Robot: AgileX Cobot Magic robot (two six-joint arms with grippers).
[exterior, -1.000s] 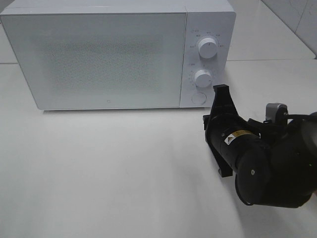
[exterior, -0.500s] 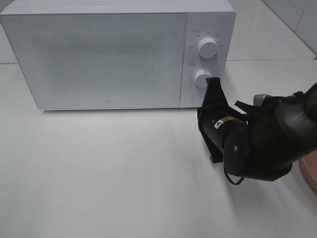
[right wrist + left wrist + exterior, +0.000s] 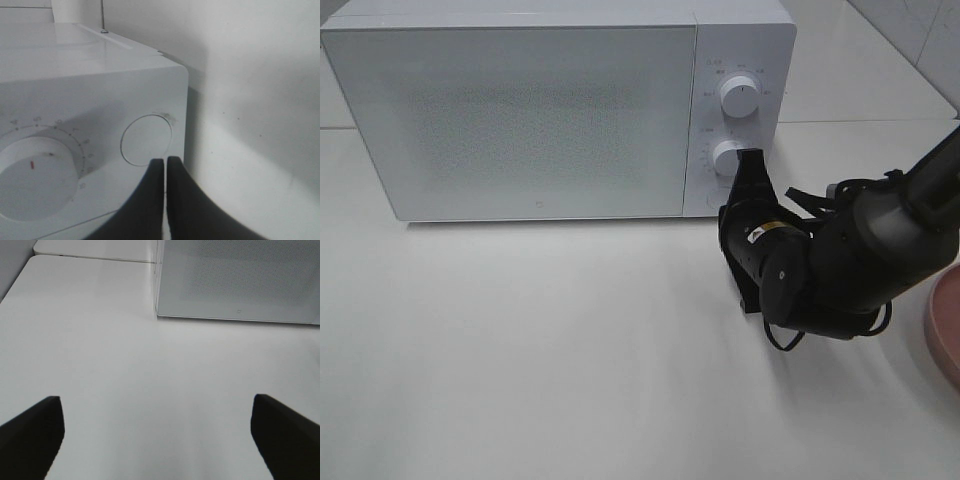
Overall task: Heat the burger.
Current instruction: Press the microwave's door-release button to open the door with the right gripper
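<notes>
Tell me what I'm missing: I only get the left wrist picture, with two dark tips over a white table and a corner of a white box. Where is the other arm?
Observer: The right gripper is at the control panel of the microwave, right by the lower knob.
Visitor: Is it spread open like the one I see?
Observer: No, its fingertips are pressed together, and they point at the round button next to that knob.
Visitor: And the burger?
Observer: No view shows it; only the edge of a pink plate peeks in at the far right of the high view.
</notes>
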